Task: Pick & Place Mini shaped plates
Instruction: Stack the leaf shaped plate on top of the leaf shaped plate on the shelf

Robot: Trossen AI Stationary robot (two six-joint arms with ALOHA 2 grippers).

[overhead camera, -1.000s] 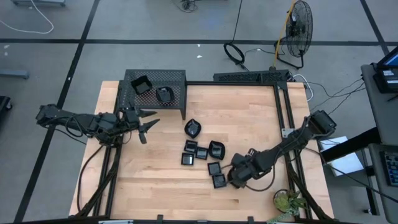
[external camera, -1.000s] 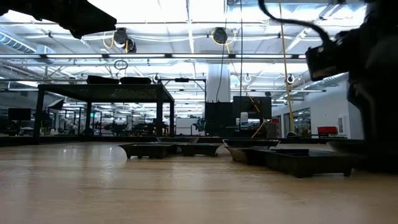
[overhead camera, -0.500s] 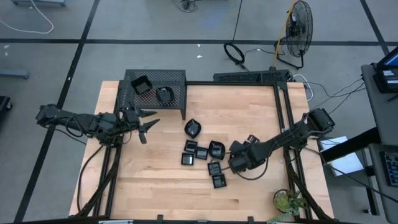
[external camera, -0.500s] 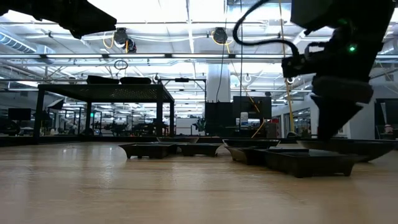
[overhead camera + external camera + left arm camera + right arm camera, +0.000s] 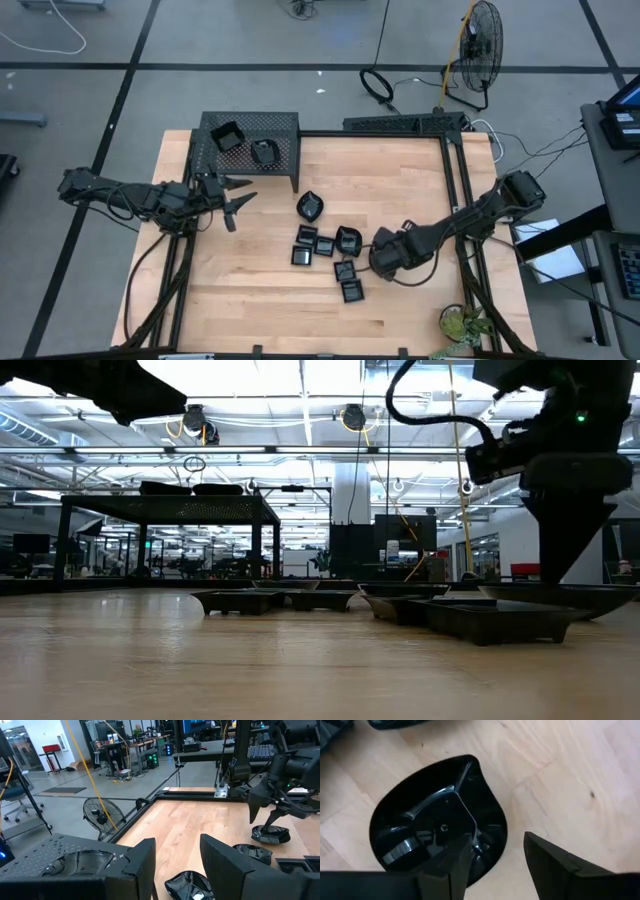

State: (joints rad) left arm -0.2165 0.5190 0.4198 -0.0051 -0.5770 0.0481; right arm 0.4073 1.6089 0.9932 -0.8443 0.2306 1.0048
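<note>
You are positioning the right gripper (image 5: 492, 857), fingers spread, astride the rim of a glossy black leaf-shaped mini plate (image 5: 437, 817) lying right of the cluster on the wooden table (image 5: 250, 290); closing off-centre is likely to skid the slick dish away.

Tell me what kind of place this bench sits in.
Probably a robotics lab or workshop hall: concrete floor with taped lines, a pedestal fan, and desks with monitors behind the wooden table.
</note>
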